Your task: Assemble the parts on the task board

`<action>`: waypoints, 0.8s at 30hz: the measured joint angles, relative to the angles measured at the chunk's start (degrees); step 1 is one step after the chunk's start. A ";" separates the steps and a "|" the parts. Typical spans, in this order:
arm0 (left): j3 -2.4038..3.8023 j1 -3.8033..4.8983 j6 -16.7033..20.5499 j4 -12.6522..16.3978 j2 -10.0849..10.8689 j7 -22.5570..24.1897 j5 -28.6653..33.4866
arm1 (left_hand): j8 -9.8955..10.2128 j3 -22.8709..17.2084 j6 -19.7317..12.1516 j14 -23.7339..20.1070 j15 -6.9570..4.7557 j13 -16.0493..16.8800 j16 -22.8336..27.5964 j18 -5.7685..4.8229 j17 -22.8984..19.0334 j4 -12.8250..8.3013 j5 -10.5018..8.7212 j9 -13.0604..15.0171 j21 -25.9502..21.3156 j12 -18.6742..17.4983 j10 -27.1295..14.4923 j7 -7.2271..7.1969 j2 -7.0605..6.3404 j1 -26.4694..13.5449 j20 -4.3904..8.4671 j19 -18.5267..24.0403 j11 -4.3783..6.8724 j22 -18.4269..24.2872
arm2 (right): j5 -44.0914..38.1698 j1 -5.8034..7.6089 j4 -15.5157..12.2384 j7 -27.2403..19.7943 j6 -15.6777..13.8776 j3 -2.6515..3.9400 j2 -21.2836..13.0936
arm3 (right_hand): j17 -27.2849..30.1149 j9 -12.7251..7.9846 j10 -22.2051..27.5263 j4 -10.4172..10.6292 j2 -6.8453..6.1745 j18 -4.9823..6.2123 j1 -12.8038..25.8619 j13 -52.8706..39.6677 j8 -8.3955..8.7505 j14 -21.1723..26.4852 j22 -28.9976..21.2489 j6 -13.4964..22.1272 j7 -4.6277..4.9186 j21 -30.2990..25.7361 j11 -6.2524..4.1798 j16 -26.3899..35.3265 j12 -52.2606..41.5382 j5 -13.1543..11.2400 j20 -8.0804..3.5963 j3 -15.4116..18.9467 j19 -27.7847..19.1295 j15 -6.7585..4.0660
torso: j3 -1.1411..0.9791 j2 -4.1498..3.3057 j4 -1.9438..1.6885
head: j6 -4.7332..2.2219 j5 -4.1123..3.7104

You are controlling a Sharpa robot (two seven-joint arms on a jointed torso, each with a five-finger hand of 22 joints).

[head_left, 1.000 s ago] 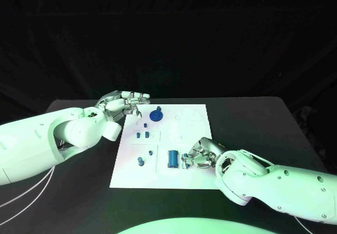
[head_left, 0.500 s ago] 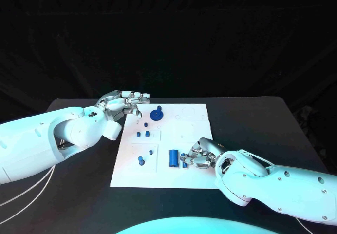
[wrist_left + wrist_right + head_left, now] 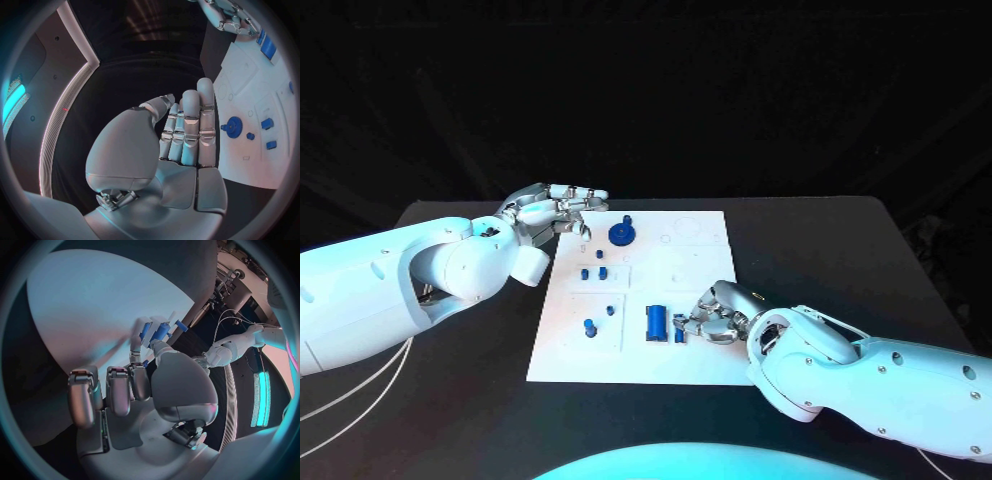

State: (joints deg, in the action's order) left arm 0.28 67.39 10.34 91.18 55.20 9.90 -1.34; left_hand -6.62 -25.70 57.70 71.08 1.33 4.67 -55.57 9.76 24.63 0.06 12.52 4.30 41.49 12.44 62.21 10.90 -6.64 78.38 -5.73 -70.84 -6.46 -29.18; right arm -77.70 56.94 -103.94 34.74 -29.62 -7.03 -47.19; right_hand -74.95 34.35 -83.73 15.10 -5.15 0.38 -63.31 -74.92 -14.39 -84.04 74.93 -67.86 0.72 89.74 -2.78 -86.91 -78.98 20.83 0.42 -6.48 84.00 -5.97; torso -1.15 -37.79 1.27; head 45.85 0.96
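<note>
The white task board [image 3: 678,268] lies mid-table. On it are a blue gear [image 3: 622,236], a blue cylinder [image 3: 655,320] and small blue parts [image 3: 594,273] near its left side. My right hand [image 3: 714,317] hovers over the board's near right part and pinches a small blue part [image 3: 681,332] beside the cylinder. In the right wrist view that small blue part [image 3: 161,331] sits at the fingertips. My left hand [image 3: 561,208] hovers at the board's far left corner holding nothing, fingers [image 3: 190,125] straight, with the gear [image 3: 234,126] just beyond them.
Black table [image 3: 819,250] surrounds the board, with free room to the right and at the far edge. More small blue parts [image 3: 590,325] stand in the board's near left section. My left arm [image 3: 430,280] lies along the board's left side.
My right hand has stayed in about the same place with the small blue part. The left hand has stayed about where it was.
</note>
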 measured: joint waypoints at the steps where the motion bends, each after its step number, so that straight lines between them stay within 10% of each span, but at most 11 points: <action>1: 0.00 0.00 0.00 0.00 0.01 0.00 0.00 | 0.00 0.00 0.00 0.00 0.00 0.00 0.00 0.00 -0.01 0.00 0.00 0.00 0.00 0.00 0.00 0.00 0.00 0.00 -0.12 0.12 0.00 0.00 | -0.16 0.00 -0.04 0.00 0.01 0.00 -0.15 | 0.00 0.00 0.00 -0.13 0.20 0.00 -0.20 0.00 -0.09 -0.09 0.00 0.00 0.00 0.00 0.00 0.00 0.00 0.00 -0.10 0.13 0.10 -0.09 | 0.00 0.00 0.01 | 0.01 0.00; 15: 0.00 0.00 -0.05 -0.06 -0.01 -0.05 0.00 | 0.00 0.00 0.00 0.00 0.00 -0.04 0.00 0.00 -0.06 0.00 0.00 0.01 0.00 0.00 0.00 0.00 0.00 0.00 -0.21 0.21 0.00 -0.05 | -2.16 -0.06 -0.62 -0.62 -0.31 0.00 -1.44 | 0.01 -0.01 -0.21 -2.40 0.42 0.00 -4.15 0.01 -0.20 -0.09 -0.01 1.12 0.42 0.00 -0.20 0.25 1.45 -0.46 -0.13 1.23 0.14 -0.09 | -0.03 0.04 -0.02 | -0.34 -0.01; 20: 0.00 0.00 -0.05 -0.38 -0.25 0.04 0.00 | 0.00 0.00 -0.21 -0.03 0.03 -0.04 0.00 0.01 -0.12 0.00 0.00 0.01 0.00 0.00 -0.15 0.21 0.17 -0.17 0.00 0.41 -0.15 -0.16 | 1.06 0.68 -0.54 -5.69 -2.11 -0.09 -3.12 | 0.01 -1.99 0.84 -3.18 0.74 0.00 -7.12 -0.11 3.41 0.09 -0.02 5.99 2.69 -3.41 1.73 3.75 9.06 -0.46 0.22 1.71 0.02 1.06 | 0.04 0.17 0.00 | -0.87 -0.03; 24: -0.14 -0.01 -0.03 -1.20 -0.76 0.48 0.11 | -0.23 0.05 -0.22 -0.20 0.20 -0.04 0.00 0.01 -0.22 0.28 0.00 0.01 0.23 0.00 -0.21 0.21 0.31 -0.31 -0.21 0.61 -0.21 -0.31 | 8.81 2.85 1.28 -13.35 -3.20 -0.06 -4.22 | 4.17 -3.59 6.44 -4.38 1.54 2.58 -10.89 2.30 5.84 0.06 -0.02 7.64 4.34 -15.60 3.07 10.05 21.25 -0.57 1.57 1.54 -0.12 1.93 | 0.24 0.42 0.05 | -1.44 -0.17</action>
State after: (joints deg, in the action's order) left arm 0.14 67.38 10.31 89.97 54.44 10.37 -1.22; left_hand -6.85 -25.64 57.48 70.88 1.52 4.63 -55.57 9.78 24.41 0.34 12.52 4.31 41.72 12.44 62.00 11.11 -6.33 78.07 -5.94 -70.23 -6.67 -29.49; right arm -68.88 59.79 -102.66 21.40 -32.82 -7.09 -51.41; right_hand -70.77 30.76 -77.29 10.72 -3.61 2.95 -74.20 -72.62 -8.55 -83.98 74.92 -60.22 5.06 74.14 0.29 -76.86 -57.73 20.26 1.99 -4.93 83.88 -4.04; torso -0.92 -37.36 1.32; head 44.41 0.79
